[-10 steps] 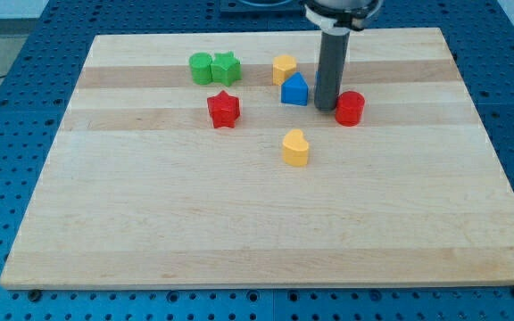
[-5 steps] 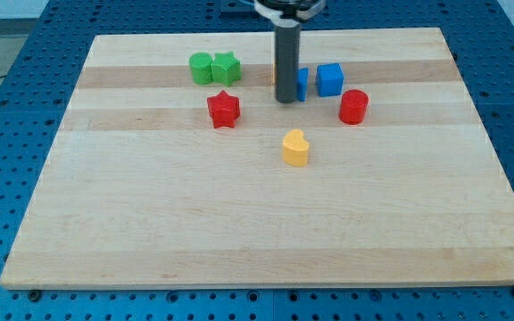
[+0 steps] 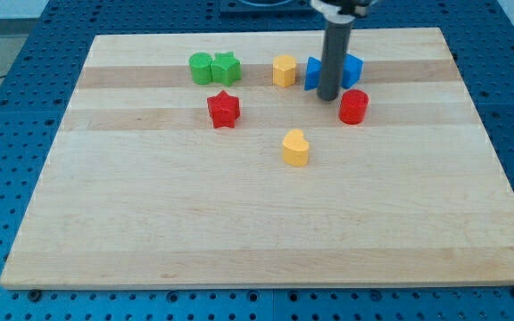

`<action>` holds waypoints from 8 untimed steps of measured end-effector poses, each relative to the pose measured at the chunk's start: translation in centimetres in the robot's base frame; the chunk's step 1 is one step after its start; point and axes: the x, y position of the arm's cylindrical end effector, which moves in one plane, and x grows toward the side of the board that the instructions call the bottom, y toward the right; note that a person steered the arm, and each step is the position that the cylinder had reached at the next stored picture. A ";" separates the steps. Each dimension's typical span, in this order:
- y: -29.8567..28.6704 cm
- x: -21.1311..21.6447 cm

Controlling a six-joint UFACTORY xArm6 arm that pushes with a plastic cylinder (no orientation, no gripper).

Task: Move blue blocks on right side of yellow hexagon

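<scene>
The yellow hexagon (image 3: 284,69) sits near the view's top, middle. Two blue blocks lie just to its right: one blue block (image 3: 314,73) and a second blue block (image 3: 352,69), both partly hidden by my rod, so their shapes are unclear. My tip (image 3: 328,96) rests on the board just below and between the two blue blocks, up and left of the red cylinder (image 3: 353,106). Whether the tip touches either blue block cannot be told.
A green cylinder (image 3: 202,68) and a green star (image 3: 227,68) stand together at the top left. A red star (image 3: 224,109) lies below them. A yellow heart-shaped block (image 3: 295,147) sits near the board's middle. The wooden board (image 3: 257,232) lies on a blue perforated table.
My tip moved left to the hexagon, then back right to between the blue blocks. The left blue block has shifted up and right, now beside the hexagon's right.
</scene>
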 end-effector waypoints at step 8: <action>6.0 -1.9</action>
